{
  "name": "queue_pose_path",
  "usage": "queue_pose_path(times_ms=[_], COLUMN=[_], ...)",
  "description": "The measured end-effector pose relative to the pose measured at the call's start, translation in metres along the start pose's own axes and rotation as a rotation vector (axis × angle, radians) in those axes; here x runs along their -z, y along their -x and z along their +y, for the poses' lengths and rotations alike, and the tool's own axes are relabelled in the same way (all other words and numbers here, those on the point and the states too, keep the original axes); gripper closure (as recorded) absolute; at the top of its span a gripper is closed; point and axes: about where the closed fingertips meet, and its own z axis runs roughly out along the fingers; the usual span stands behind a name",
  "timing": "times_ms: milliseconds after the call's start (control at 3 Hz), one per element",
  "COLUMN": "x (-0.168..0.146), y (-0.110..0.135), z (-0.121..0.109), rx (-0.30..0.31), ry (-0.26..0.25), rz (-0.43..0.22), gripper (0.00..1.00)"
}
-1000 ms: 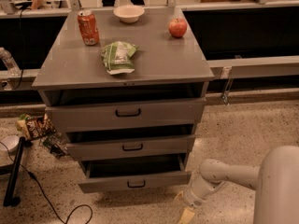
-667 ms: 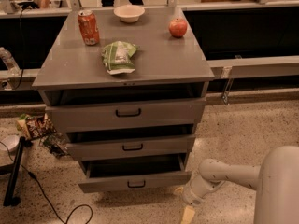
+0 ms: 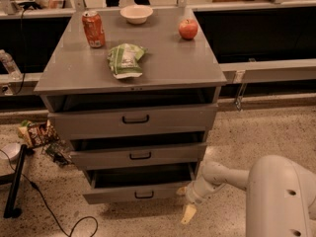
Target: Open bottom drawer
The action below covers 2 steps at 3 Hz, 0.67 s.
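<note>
The bottom drawer [image 3: 113, 195] is the lowest of three grey drawers in the cabinet [image 3: 133, 73]. It stands pulled out a little, with a dark gap above its front panel. Its small black loop handle [image 3: 144, 195] is at the centre. My gripper [image 3: 185, 203] is low near the floor, just off the right end of the bottom drawer's front. Its two pale fingers are spread apart and hold nothing. The white arm [image 3: 227, 174] reaches in from the lower right.
The middle drawer [image 3: 140, 155] and top drawer [image 3: 136, 118] are also slightly out. On the cabinet top are a red can [image 3: 93, 28], a bowl [image 3: 137, 14], an apple [image 3: 188, 28] and a green bag [image 3: 126, 59]. Snack packets [image 3: 37, 132] and a black cable [image 3: 44, 201] lie on the floor at left.
My gripper has moved left and a little down, closer to the right end of the bottom drawer. The drawers have not visibly moved.
</note>
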Motion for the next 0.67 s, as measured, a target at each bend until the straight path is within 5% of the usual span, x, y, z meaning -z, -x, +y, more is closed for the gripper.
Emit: queue_pose_path(times_ms=[667], x=[-0.001], y=[0.006], z=[-0.074], rx=[0.048], ry=[-0.1], rz=[-0.013], gripper=[0.16])
